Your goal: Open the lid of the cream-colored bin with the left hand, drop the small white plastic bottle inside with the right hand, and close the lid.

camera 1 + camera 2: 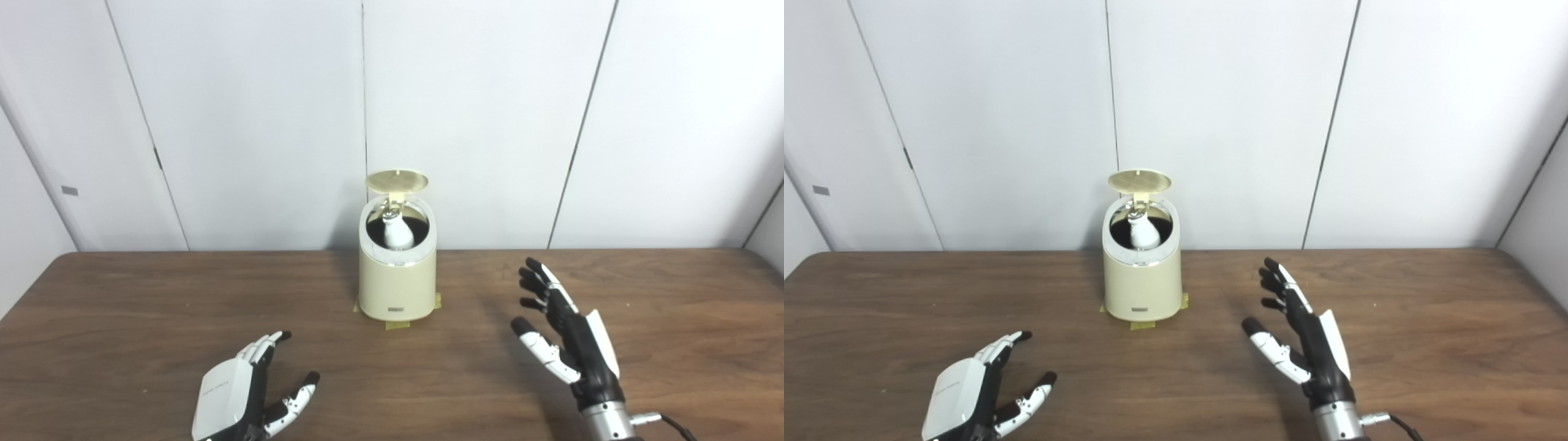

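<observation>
The lid (397, 179) stands upright, up and ahead-right of the empty, spread left hand (245, 386). The bottle (395, 231) is already inside the bin (397, 282). The right hand (566, 334) is also released, fingers apart

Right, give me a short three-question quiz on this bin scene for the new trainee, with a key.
1. True or false: the lid of the cream-colored bin stands open.
2. Where is the small white plastic bottle? A) in the right hand B) inside the bin C) lying on the table
3. Fill in: both the left hand and the right hand are ____, holding nothing.

Key: 1 true; 2 B; 3 open.
</observation>
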